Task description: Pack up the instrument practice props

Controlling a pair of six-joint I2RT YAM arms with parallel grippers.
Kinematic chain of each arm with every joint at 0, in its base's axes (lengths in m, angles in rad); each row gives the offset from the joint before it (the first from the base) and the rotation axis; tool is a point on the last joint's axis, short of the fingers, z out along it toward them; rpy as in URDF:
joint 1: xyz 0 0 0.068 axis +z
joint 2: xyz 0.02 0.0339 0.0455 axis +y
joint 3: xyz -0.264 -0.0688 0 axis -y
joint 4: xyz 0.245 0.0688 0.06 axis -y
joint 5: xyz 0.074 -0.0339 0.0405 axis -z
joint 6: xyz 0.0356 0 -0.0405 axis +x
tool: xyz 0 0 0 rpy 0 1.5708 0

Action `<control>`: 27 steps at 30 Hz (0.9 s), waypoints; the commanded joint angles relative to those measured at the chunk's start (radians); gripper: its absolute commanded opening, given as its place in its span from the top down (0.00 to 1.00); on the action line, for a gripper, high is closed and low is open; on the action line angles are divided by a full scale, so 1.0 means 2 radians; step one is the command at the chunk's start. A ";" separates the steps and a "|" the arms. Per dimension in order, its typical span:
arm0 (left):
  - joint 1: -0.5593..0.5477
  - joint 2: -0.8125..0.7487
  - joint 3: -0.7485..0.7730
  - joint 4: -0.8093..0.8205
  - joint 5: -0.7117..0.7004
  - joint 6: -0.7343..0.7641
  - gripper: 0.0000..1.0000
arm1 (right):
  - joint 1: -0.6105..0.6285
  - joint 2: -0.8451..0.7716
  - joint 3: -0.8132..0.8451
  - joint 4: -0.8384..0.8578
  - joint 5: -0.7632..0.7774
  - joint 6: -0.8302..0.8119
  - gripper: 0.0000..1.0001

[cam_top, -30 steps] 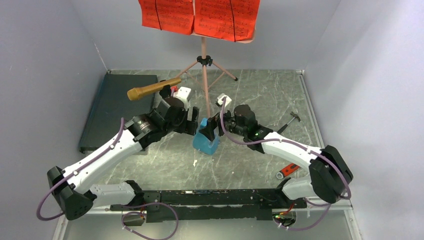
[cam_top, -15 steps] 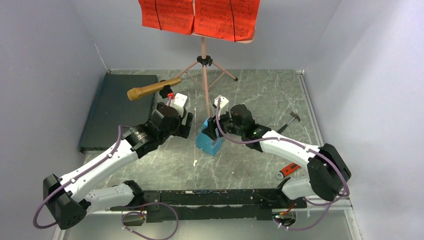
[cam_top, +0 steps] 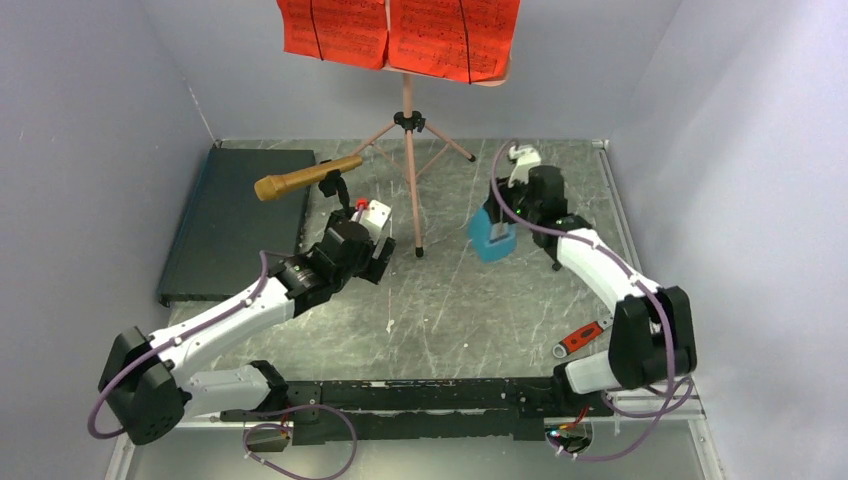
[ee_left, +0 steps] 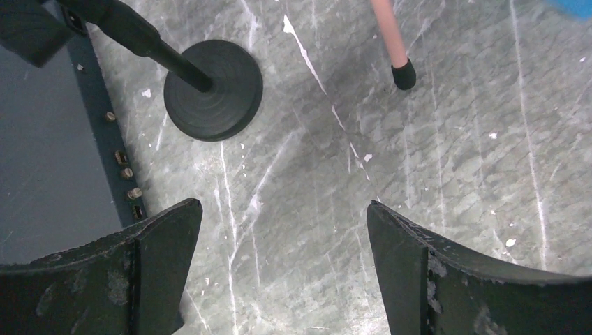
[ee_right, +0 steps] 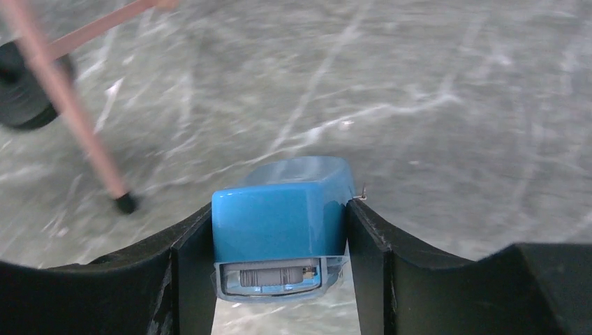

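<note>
My right gripper is shut on the blue metronome and holds it above the table right of the stand; in the right wrist view the metronome sits between both fingers. The pink tripod music stand stands at the back with red sheet-music pages on its desk. The gold microphone tilts on its black stand, whose round base shows in the left wrist view. My left gripper is open and empty, low over the table by a stand foot.
A flat dark case lies at the left. A red-handled wrench lies at the front right, and a small hammer lies near the right wall. Grey walls close in the table on three sides.
My right gripper has lifted the metronome and carried it right and toward the back. My left arm has come down a little, nearer the table.
</note>
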 commanded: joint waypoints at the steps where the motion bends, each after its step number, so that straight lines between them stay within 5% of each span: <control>1: 0.002 0.031 0.029 0.017 -0.002 0.010 0.06 | -0.070 0.036 0.066 0.067 0.022 -0.003 0.68; 13: 0.001 0.045 0.032 0.003 -0.016 -0.001 0.06 | -0.234 0.196 0.230 0.101 -0.011 0.030 0.72; 20: 0.002 0.037 0.036 -0.027 -0.037 -0.017 0.06 | -0.268 0.267 0.318 0.063 -0.045 0.014 0.66; 23: 0.003 0.034 0.041 -0.041 -0.039 -0.032 0.06 | -0.269 0.275 0.323 0.056 -0.048 0.008 0.54; 27: 0.005 0.040 0.060 -0.066 -0.044 -0.053 0.06 | -0.269 0.256 0.304 0.066 -0.047 0.006 0.23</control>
